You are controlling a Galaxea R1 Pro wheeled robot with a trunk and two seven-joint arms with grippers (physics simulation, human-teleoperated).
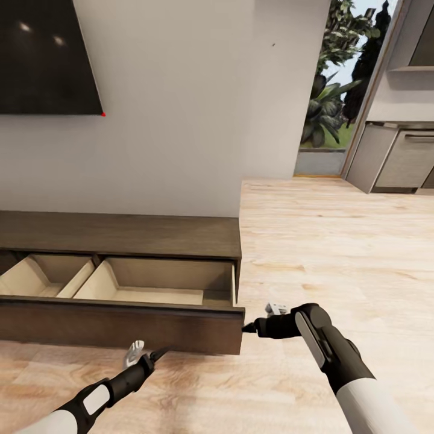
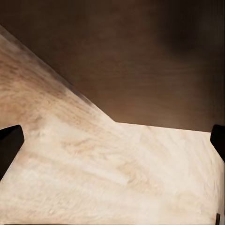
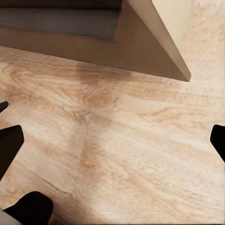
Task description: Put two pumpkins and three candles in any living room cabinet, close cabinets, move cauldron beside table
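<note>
Right now, your status by item:

Cabinet: the long dark cabinet (image 1: 120,235) sits against the white wall (image 1: 181,120), and its drawer (image 1: 150,283) is pulled out towards you. The pale compartments you can see hold nothing.

Progress: judging by that bare drawer, the storing looks barely begun. No pumpkin, candle or black pot is in front of you, so you likely have to fetch all of them, then shut the drawer, then set the pot by the coffee table.

Left gripper (image 1: 158,354): low, just in front of the drawer's front panel. In the left wrist view the fingertips (image 2: 9,145) stand far apart with only floor and dark wood between them, so it is spread and grasping nothing.

Right gripper (image 1: 246,329): its tip is at the drawer front's right corner; you cannot tell whether it touches. In the right wrist view the fingertips (image 3: 10,147) are spread wide over bare boards, with nothing between them.

Floor (image 1: 337,253): light wood planks, level and smooth.

Room: a dark screen (image 1: 42,54) hangs on the wall above the cabinet. To the right, a glass opening shows plants (image 1: 331,90), beside grey kitchen units (image 1: 398,157).
</note>
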